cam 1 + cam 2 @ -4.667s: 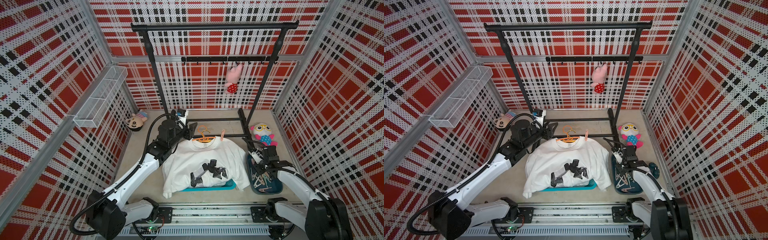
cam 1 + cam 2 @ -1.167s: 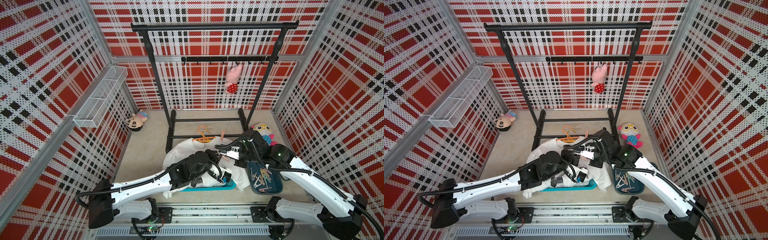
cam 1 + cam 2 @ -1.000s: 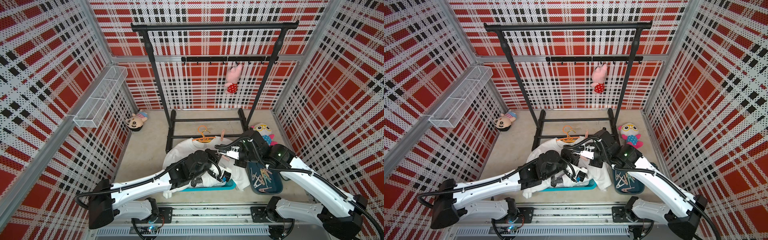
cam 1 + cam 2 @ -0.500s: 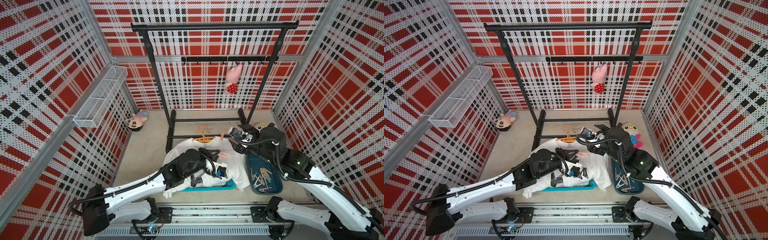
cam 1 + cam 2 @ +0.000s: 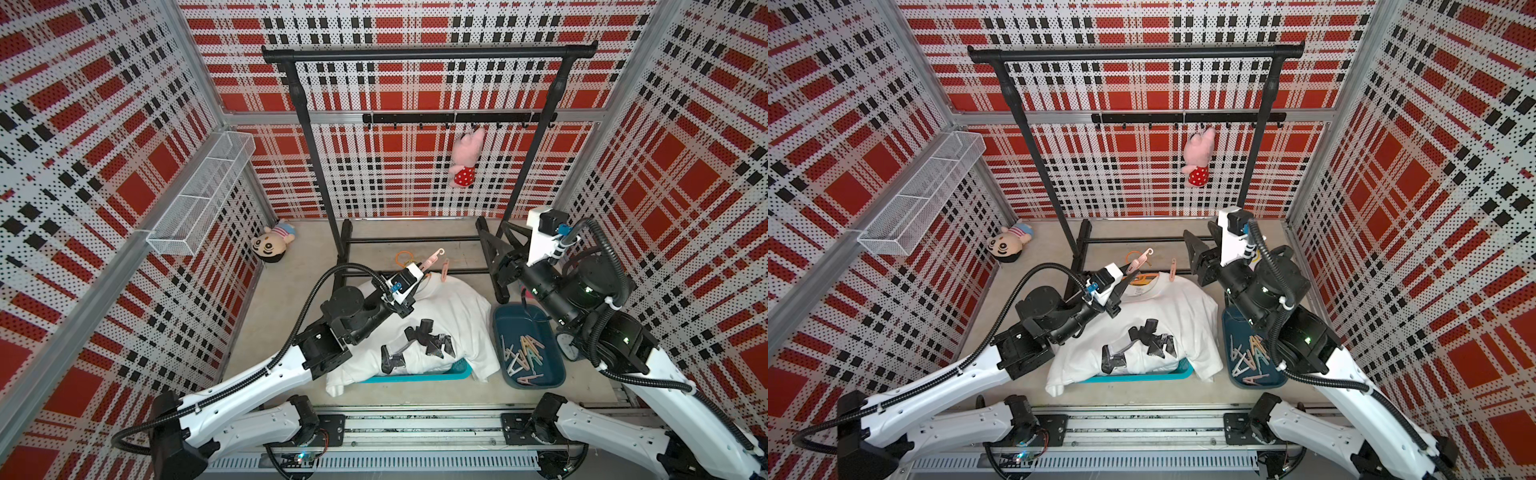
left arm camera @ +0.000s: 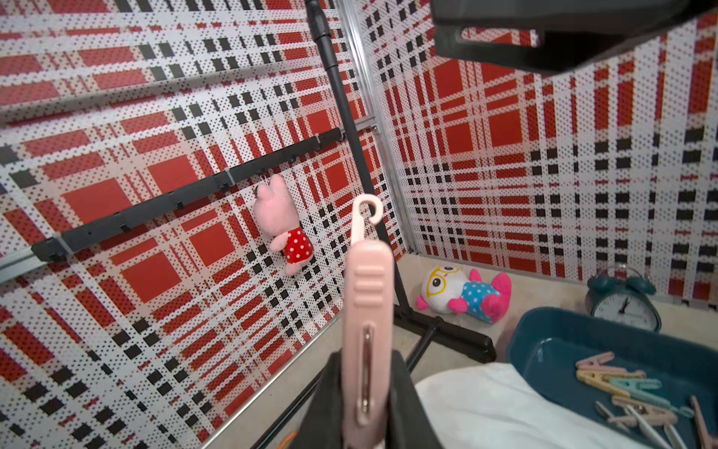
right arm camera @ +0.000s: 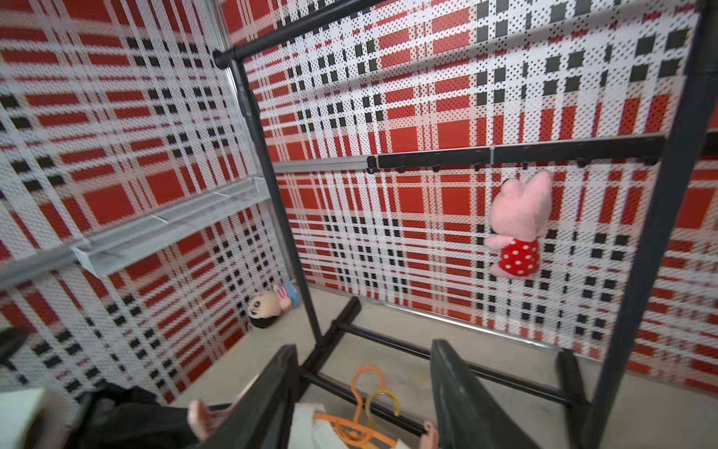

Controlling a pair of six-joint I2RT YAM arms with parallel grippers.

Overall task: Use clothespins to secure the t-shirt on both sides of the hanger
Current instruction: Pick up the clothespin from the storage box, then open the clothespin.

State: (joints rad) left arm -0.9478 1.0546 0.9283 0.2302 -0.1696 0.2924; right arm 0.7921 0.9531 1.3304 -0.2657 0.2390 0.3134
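Your left gripper (image 6: 365, 412) was clamped shut on a pink clothespin (image 6: 367, 330), holding it hook end up above the far middle of the t-shirt (image 5: 453, 307), by the collar. The shirt lay at near centre on an orange hanger (image 5: 403, 257). A second clothespin (image 5: 445, 269) stood clipped at its far edge, right of the collar. Your right gripper (image 5: 495, 228) hung empty, jaws apart, by the right foot of the clothes rack (image 5: 321, 174). Spare clothespins (image 5: 523, 353) lay in the blue tray (image 5: 555, 376), right of the shirt.
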